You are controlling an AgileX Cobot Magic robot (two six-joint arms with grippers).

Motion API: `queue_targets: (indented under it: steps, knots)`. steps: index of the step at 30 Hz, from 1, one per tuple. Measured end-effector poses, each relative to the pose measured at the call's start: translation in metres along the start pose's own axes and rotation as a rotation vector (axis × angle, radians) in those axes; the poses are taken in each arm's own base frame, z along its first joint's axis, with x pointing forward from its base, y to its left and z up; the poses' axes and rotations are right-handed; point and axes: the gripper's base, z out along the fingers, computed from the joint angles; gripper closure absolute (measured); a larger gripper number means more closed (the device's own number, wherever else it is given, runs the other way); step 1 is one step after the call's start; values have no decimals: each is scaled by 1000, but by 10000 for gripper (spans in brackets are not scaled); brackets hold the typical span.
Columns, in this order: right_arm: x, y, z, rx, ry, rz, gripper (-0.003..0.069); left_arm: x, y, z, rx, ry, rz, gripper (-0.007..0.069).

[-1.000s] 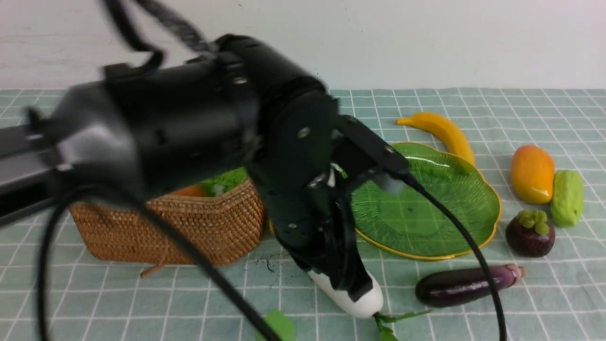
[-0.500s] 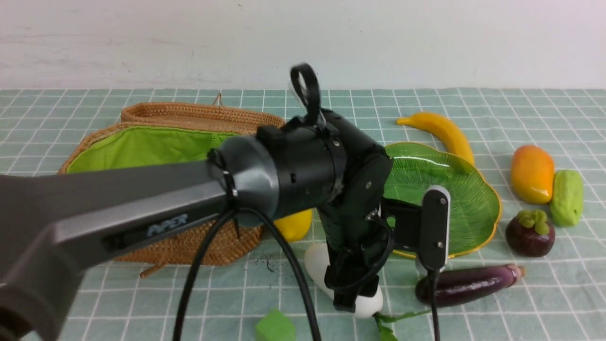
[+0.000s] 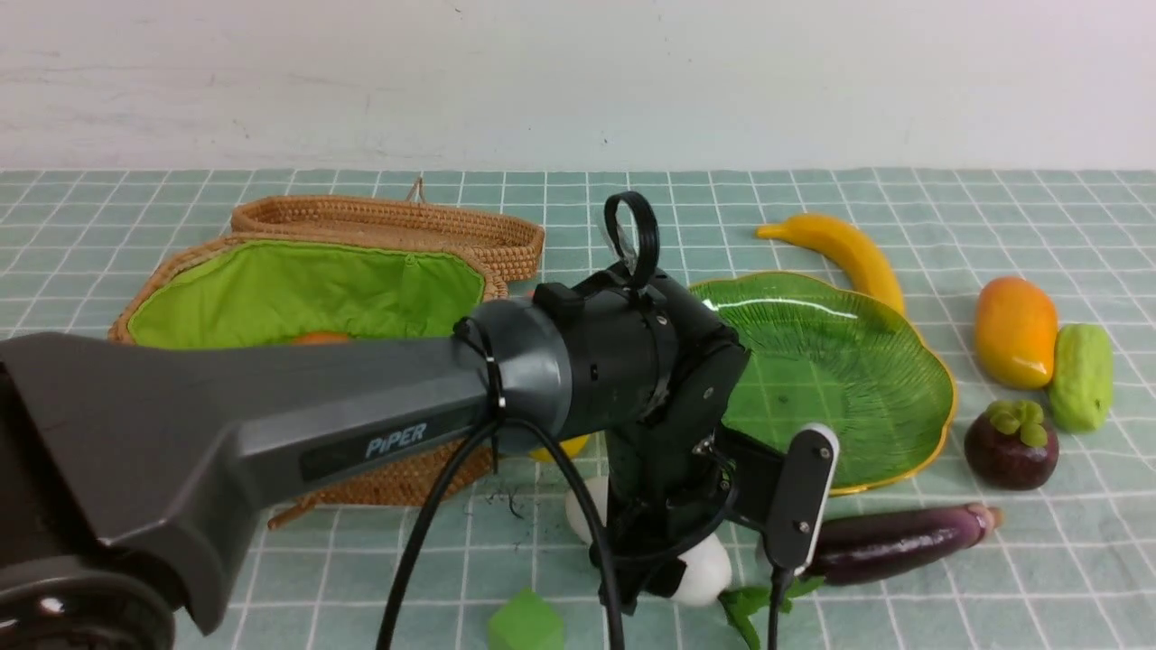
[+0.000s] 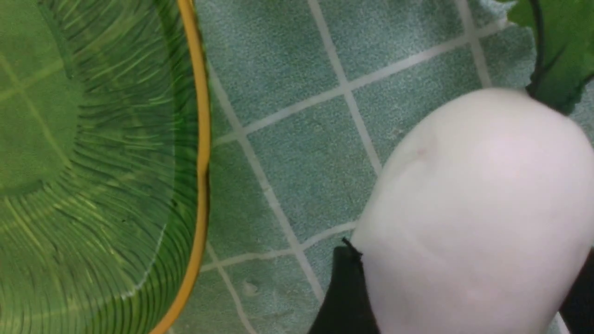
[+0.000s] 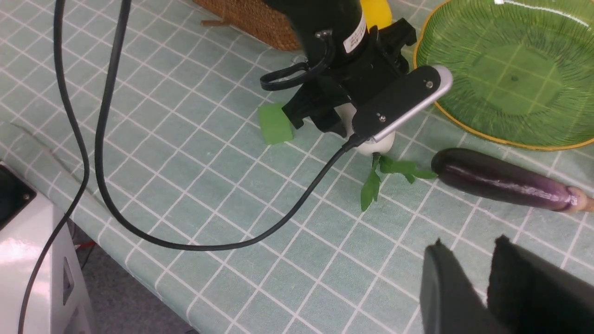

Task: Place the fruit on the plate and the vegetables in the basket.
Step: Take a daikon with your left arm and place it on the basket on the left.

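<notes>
My left gripper (image 3: 670,578) is down on the white radish (image 3: 709,571), which lies on the cloth in front of the plate (image 3: 903,397). In the left wrist view the radish (image 4: 468,204) fills the gap and a black finger (image 4: 343,292) presses each side. The basket (image 3: 397,469) stands open at the left with the potato (image 3: 316,338) inside. The lemon (image 3: 562,447) peeks out beside the basket. The mango (image 3: 1016,329), gourd (image 3: 1081,375) and mangosteen lie right of the plate, the banana behind it and the eggplant in front. My right gripper (image 5: 468,243) hangs empty, its jaws nearly together.
A small green cube (image 3: 524,623) sits on the cloth just left of the radish. The left arm's black cable (image 5: 106,185) trails over the near cloth. The table's front edge and a white box (image 5: 32,260) show in the right wrist view.
My left arm has swung down and its wrist has turned, uncovering the basket. The gripper has come down to the radish, whose near end has stayed in place.
</notes>
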Motion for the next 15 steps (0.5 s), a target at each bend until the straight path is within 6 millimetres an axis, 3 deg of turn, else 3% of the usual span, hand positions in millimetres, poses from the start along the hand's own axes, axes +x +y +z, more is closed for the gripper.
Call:
queue_targets:
  steps: [8,15]
  knots:
    - [0,0,0,0,0,0,499,-1,1,3,7,2,0,103]
    - [0,0,0,-4,-1,0,499,-4,3,-2,-13,-45,-125,104]
